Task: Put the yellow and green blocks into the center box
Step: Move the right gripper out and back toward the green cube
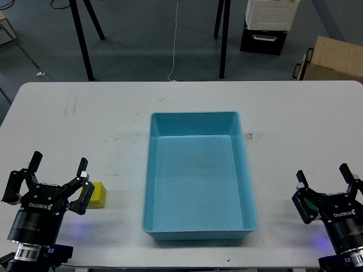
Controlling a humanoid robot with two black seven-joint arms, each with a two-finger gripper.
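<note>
The center box (pixel 148 170), a light-blue tray, stands in the middle of the white table with nothing inside. The yellow block (pixel 97 195) lies on the table left of the tray, partly covered by the right finger of my left gripper (pixel 60 159). That gripper is open, its fingers spread wide, with the block just outside them. At the right, my right gripper (pixel 321 171) is also open. A bit of the green block (pixel 315 200) shows low between its fingers, mostly hidden by the gripper body. Whether it is touched I cannot tell.
The table's (pixel 187 96) far edge runs across the top. Beyond it are black stand legs (pixel 81 39), a white box (pixel 271 12) on a black case, and a brown cardboard box (pixel 334 59) on the floor.
</note>
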